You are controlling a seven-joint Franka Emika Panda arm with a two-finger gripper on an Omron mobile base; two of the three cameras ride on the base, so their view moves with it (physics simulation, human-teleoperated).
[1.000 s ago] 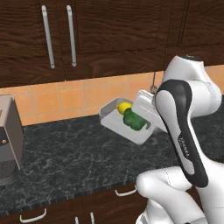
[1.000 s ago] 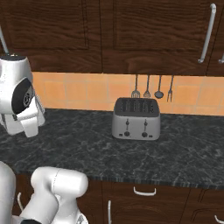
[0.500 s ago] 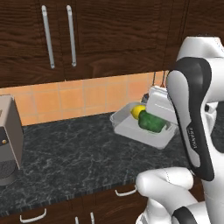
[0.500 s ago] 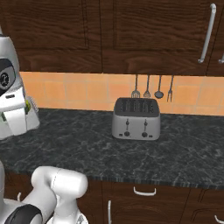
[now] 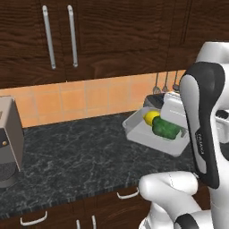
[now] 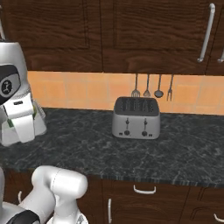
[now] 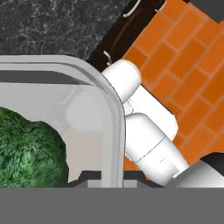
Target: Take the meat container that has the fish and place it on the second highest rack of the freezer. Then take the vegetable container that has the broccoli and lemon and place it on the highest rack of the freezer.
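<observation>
- Now, at the far left of the left base view, a grey box (image 5: 9,143) is seen standing on the dark counter (image 5: 80,156).
- Further right, a white tray (image 5: 154,136) is held up in the air above the counter, close to the arm (image 5: 203,129).
- It is tipped a little, with the low side toward the arm.
- Inside the tray, the lemon (image 5: 151,117) is seen just beside the broccoli (image 5: 166,129), and they look to be touching.
- In the hand view, the broccoli (image 7: 30,148) is seen close up inside the tray (image 7: 111,127).
- The gripper is closed tight on the tray's rim; the fingertips themselves are hard to make out.
- In the right base view, a toaster (image 6: 135,118) is seen on the counter (image 6: 183,153), with four tools (image 6: 152,86) hung on the wall above it.
- The freezer is not seen, so the tray is judged to be on its way there.
- The lemon is round, so it could roll out if the tray is tipped more.
- The tray is gripped by one edge only, so it could slip or swing if the arm is turned fast.
- The toaster or the wall could be bumped if the tray is swung too wide.
</observation>
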